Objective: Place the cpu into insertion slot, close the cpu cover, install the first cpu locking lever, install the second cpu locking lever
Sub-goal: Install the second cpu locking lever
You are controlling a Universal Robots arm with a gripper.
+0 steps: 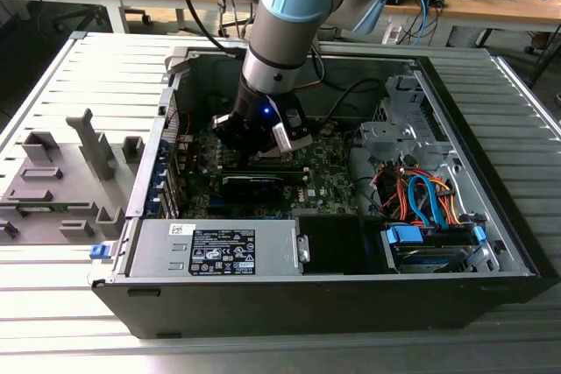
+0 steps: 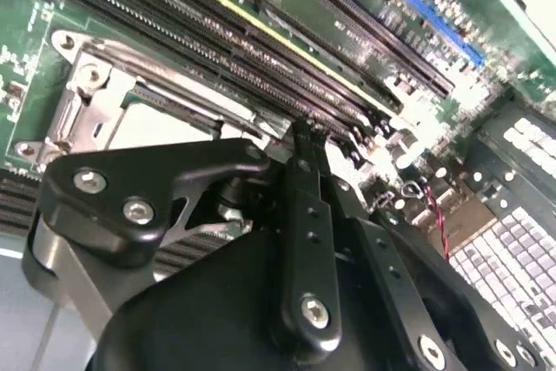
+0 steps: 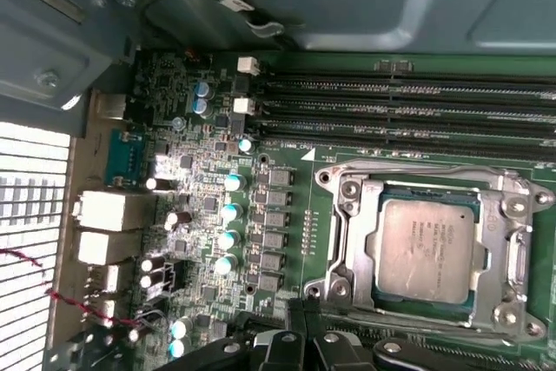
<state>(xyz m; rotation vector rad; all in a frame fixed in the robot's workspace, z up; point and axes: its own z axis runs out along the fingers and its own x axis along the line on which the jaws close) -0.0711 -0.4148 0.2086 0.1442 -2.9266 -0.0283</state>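
- The arm reaches down into the open computer case (image 1: 491,243), its gripper (image 1: 263,148) low over the green circuit board (image 1: 329,183).
- The cpu (image 3: 427,249) already lies flat in the insertion slot (image 3: 386,206); the cpu cover (image 3: 512,241) frames it.
- In the second wrist view the fingertips (image 2: 306,141) meet, clenched together, gripping nothing I can make out.
- Long black memory slots (image 3: 408,106) run just beside the socket.
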